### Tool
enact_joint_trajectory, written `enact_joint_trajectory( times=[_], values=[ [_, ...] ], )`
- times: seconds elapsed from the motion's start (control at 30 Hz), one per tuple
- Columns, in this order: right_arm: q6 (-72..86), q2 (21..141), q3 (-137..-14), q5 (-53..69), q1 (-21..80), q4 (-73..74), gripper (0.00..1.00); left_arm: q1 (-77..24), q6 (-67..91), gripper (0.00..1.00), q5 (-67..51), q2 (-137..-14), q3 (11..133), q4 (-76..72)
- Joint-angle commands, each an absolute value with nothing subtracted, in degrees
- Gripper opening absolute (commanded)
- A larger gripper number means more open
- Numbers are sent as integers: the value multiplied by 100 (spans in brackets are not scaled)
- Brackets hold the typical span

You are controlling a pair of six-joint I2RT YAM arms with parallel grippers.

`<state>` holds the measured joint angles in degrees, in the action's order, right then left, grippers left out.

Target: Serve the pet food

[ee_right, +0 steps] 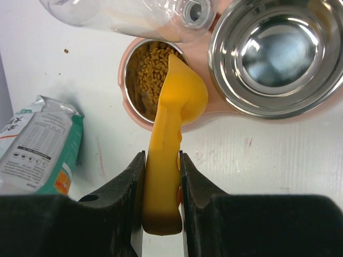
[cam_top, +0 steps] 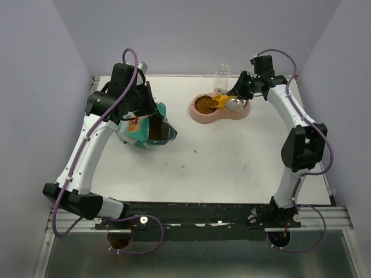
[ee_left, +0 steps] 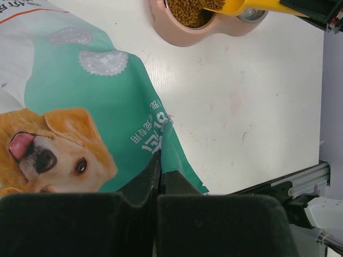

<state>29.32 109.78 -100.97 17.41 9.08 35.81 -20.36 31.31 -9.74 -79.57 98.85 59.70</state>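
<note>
Right gripper (ee_right: 161,176): closed on scoop (ee_right: 179,99), tilted to spill pet food (ee_right: 150,69) into far bowl (ee_right: 127,80).
Left gripper (ee_left: 159,187): pinches bag (ee_left: 80,96) edge, steadying it.

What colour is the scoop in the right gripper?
The scoop is orange-yellow, clearest in the right wrist view.

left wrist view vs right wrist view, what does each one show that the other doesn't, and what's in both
Only the left wrist view shows the dog picture on the teal bag, the left pincer shut on the bag's edge, and the metal rail at the table's edge.

Only the right wrist view shows the clear bottle, the bag's printed back panel, and the right pincer closed on the handle of the orange scoop.

Both show the pink feeder, the pet food in its bowl, the orange scoop, the teal bag and the white table.
</note>
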Motion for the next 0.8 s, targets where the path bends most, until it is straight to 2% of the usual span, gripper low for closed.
enact_joint_trajectory(
  times=[0.0,0.77],
  values=[
    [2497,11171,-10643,1064,1142,4227,1,-2057,3340,0,-1415,-7576,10046,5396],
    [1688,11426,-11926,-457,2083,5115,1,-2048,3322,0,-1450,-7629,10099,5405]
  ],
)
